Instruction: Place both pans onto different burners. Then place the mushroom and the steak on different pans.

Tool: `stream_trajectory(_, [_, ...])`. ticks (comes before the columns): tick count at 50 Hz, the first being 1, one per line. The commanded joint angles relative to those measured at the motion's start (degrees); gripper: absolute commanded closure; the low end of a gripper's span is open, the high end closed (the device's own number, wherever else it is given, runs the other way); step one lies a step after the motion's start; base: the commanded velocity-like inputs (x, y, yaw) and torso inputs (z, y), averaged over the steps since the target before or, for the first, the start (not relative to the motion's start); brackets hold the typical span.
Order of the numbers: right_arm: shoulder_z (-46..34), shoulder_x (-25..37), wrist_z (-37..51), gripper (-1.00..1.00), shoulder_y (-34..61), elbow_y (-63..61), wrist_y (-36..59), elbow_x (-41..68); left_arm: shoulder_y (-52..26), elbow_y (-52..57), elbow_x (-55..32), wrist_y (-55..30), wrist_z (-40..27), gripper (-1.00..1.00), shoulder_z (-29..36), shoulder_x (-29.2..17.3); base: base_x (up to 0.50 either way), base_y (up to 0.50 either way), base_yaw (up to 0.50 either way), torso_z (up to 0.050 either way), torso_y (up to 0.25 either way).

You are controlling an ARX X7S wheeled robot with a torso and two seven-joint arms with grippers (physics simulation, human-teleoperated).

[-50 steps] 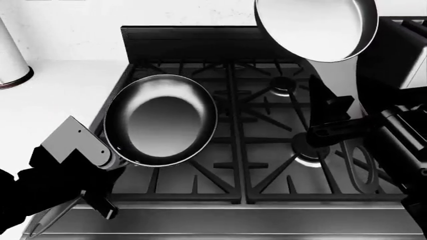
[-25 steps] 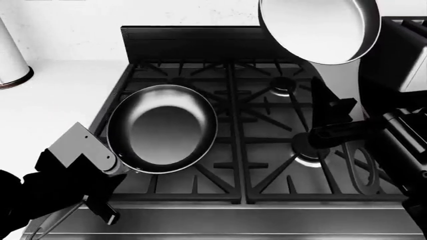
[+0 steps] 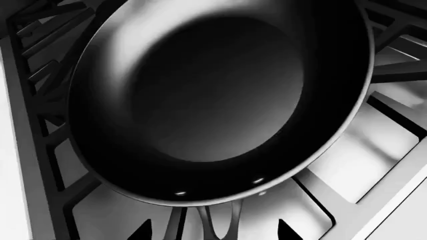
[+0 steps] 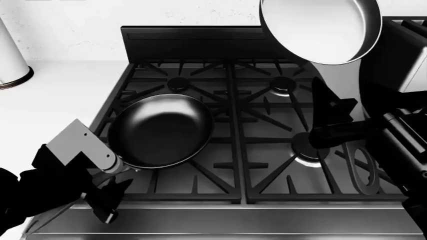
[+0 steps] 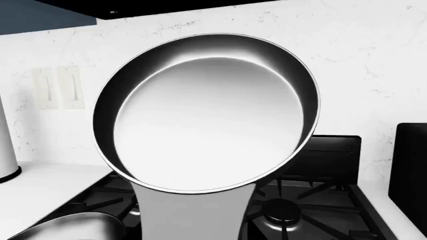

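The big pan (image 4: 161,131) looks hard and heavy, sits low over the stove's (image 4: 267,165) near left burner, and is best held by its handle; I cannot tell the fingers' state.

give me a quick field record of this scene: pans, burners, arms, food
dark pan: over the stove's front-left grate, handle toward the left arm
pale pan: raised and tilted above the back right of the stove
stove: black, cast-iron grates
bare burners: back-left, back-right, front-right
left end effector: at the dark pan's handle
right end effector: holding the pale pan
mushroom, steak: not in view
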Motion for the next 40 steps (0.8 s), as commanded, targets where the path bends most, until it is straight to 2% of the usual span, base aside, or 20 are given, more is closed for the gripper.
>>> stream_trajectory(1, [1.9, -0.2, -0.9, 1.00, 0.5, -0.2, -0.4, -2.2, -0.9, 0.9, -1.6, -0.7, -0.6, -1.00, -0.5, -0.4, 0.00, 0.00, 0.00, 0.000, 0.000])
stream_trajectory(21, [2.1, 0.4, -0.3, 1.00, -0.1, -1.0, -0.6, -0.7, -6.7, 2.7, -11.2, 1.2, -3.2, -1.00, -7.3, -1.1, 0.00, 0.00, 0.00, 0.001, 0.002])
stream_trajectory(28, [0.9, 3.7, 0.7, 1.00, 1.3, -0.6, 1.0, 5.8, -8.5, 4.1, -16.4, 3.6, -4.4, -1.00, -10.9, -1.9, 0.00, 0.00, 0.00, 0.001, 0.001])
stream_trajectory(36, [-0.4, 8.8, 0.4, 1.00, 5.6, 0.4, 3.0, 14.0, -7.7, 5.7, -18.4, 7.7, -4.4, -1.00, -14.0, -2.2, 0.00, 0.00, 0.00, 0.000, 0.001])
stream_trajectory(40, [-1.1, 10.4, -1.5, 1.00, 8.5, 1.4, 3.9, 17.0, -4.7, 7.3, -16.5, 11.7, -3.2, -1.00, -16.7, -2.8, 0.00, 0.00, 0.00, 0.000, 0.003])
